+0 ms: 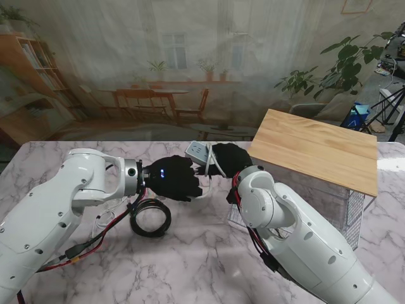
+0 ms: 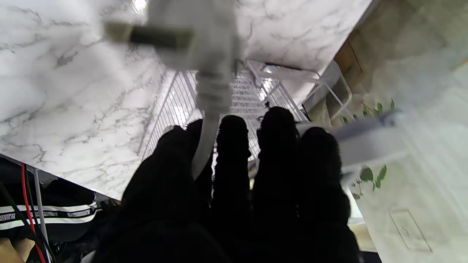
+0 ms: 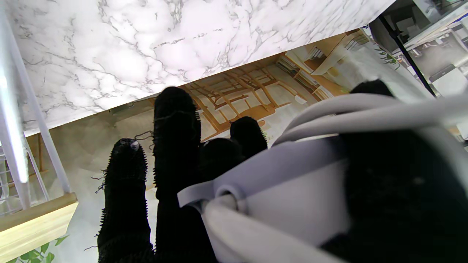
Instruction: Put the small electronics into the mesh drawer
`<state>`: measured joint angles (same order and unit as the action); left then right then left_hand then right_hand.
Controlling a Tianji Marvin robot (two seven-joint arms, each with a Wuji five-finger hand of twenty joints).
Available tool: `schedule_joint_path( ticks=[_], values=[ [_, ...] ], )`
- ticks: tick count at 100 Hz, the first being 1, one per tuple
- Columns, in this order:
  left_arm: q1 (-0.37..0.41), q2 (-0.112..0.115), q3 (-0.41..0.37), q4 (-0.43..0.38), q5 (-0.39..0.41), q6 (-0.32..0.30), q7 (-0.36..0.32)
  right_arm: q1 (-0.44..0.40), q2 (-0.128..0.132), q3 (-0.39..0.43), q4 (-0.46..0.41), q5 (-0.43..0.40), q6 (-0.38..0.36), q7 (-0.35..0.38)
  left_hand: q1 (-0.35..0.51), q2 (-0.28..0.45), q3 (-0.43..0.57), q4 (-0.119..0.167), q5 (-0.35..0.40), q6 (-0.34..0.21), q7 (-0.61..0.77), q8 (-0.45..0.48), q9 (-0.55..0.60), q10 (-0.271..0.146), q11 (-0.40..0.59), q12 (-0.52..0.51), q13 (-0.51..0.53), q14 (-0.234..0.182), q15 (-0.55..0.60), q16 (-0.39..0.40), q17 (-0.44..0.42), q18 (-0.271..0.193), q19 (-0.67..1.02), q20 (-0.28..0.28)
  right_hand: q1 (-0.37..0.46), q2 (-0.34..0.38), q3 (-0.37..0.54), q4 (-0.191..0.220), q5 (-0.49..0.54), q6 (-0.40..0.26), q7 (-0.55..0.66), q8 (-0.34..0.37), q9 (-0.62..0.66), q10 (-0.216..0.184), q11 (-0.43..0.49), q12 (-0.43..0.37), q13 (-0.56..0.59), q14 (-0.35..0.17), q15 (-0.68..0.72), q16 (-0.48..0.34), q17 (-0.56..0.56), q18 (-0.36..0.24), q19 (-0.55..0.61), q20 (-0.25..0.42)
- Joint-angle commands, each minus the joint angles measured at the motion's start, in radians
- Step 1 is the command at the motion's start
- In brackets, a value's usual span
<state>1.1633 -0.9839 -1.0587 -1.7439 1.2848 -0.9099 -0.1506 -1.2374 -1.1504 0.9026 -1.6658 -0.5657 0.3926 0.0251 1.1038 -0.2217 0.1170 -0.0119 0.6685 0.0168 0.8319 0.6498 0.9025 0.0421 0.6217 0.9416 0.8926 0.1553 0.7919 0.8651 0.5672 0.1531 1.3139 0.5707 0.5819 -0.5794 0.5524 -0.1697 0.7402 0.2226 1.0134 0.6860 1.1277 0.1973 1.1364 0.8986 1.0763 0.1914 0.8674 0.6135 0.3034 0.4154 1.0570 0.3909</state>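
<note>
Above marble, right robot hand (image 1: 229,158) grips smooth white power strip (image 1: 197,151).

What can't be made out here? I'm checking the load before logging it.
- Mesh drawer interior: stand view, hidden by the right arm.
- White power strip: stand view, mostly covered by the right robot hand; blurred in both wrist views.
</note>
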Motion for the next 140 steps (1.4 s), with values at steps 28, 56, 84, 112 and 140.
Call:
schedule_joint_path(
  ticks=[28,56,84,112,140],
  values=[
    [-0.077,-0.016,-0.023,-0.084,-0.024,-0.008,-0.001,0.013,0.004,-0.017,0.023,-0.020,-0.003,0.014,0.108,0.040,-0.006,0.007,-0.018,-0.154,0.006,0.024,0.033,-0.018,-0.003,0.027,0.010,-0.004,0.023,0.021,0.001,-0.016,0.037,0.021,0.201,0.214,0.274,-0.005,0.039,-0.187,0.027,-0.009,0.035,-0.005,0.064,0.002,0.029,-0.028,0.078,-0.006,-0.003,0.010,0.017,-0.010],
    [-0.196,-0.024,0.034,-0.024,-0.053,0.081,-0.038,0.016,0.007,-0.032,0.033,-0.024,-0.021,0.025,0.111,0.059,-0.024,0.001,-0.024,-0.163,0.005,0.025,0.042,-0.028,0.005,0.021,0.026,-0.011,0.024,0.025,0.014,-0.024,0.036,0.020,0.200,0.214,0.274,-0.005,0.039,-0.187,0.027,-0.009,0.035,-0.005,0.064,0.002,0.030,-0.029,0.078,-0.006,-0.002,0.011,0.017,-0.010],
    [-0.329,-0.035,0.143,0.110,-0.154,0.213,-0.116,-0.003,0.014,-0.038,0.020,-0.027,-0.069,0.037,0.130,0.084,-0.064,0.008,-0.040,-0.168,0.002,0.042,0.047,-0.031,0.035,-0.025,0.053,-0.012,0.037,0.035,0.048,-0.024,0.052,0.027,0.199,0.213,0.275,-0.005,0.039,-0.190,0.027,-0.009,0.036,-0.007,0.064,0.002,0.031,-0.029,0.077,-0.007,-0.001,0.011,0.017,-0.010],
    [-0.401,-0.042,0.211,0.211,-0.191,0.299,-0.132,-0.027,0.017,-0.029,-0.011,-0.018,-0.099,0.041,0.129,0.087,-0.070,0.007,-0.043,-0.177,0.007,0.050,0.050,-0.031,0.042,-0.035,0.062,-0.016,0.044,0.036,0.059,-0.026,0.058,0.027,0.198,0.213,0.276,-0.005,0.040,-0.190,0.027,-0.009,0.036,-0.007,0.064,0.002,0.031,-0.030,0.075,-0.008,0.001,0.011,0.018,-0.010],
    [-0.469,-0.050,0.303,0.302,-0.251,0.351,-0.152,-0.071,0.021,-0.009,-0.061,-0.018,-0.146,0.033,0.136,0.083,-0.072,0.009,-0.039,-0.168,0.009,0.050,0.050,-0.024,0.049,-0.045,0.062,-0.016,0.037,0.032,0.062,-0.021,0.049,0.021,0.198,0.212,0.277,-0.005,0.040,-0.191,0.027,-0.010,0.036,-0.007,0.064,0.002,0.032,-0.030,0.074,-0.008,0.003,0.009,0.019,-0.011]
  ],
)
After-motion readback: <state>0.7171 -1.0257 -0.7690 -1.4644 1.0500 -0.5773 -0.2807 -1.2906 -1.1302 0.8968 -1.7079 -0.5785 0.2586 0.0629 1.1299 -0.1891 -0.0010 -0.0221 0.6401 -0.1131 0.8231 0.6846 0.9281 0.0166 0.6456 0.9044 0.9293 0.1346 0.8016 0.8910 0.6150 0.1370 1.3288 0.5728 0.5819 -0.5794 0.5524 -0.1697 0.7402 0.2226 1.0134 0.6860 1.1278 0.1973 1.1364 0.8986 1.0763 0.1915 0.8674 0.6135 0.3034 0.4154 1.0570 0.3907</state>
